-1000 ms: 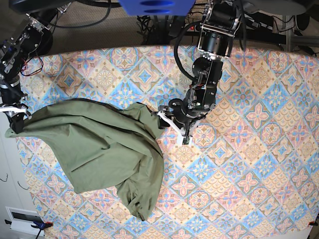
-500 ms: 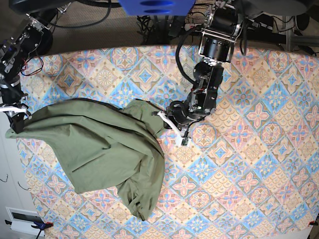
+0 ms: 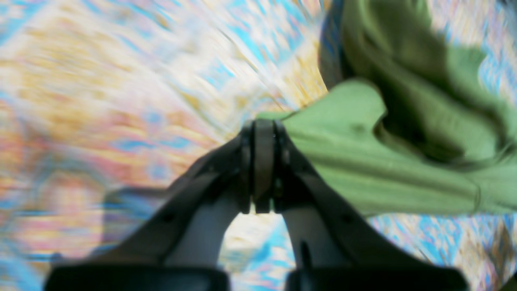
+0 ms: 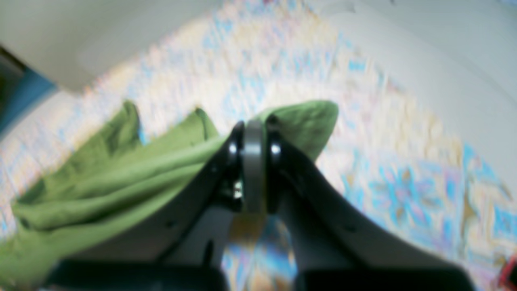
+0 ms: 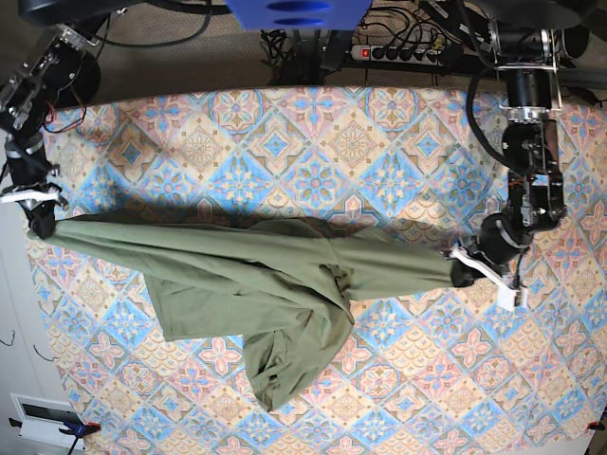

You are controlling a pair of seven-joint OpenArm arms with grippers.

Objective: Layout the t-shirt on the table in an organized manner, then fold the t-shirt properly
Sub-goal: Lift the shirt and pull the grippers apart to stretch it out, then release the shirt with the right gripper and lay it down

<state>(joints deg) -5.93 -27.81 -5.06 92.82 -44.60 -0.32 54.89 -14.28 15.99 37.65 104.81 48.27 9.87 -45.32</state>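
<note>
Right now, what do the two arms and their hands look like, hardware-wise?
Both arms are black, jointed metal, with dark cables running back past the table's far edge. The left hand has black fingers on white bases and a white plastic part on its side. The right hand has the same black fingers, with a white part alongside and thin red wiring up its arm.

A strip of dull carpeted floor [image 5: 171, 62] is being shown along the top of the base view, where black cables [image 5: 303, 43] and a power strip [image 5: 398, 52] are lying. At the left edge, a white cabinet front [image 5: 14, 341] is being seen.
</note>
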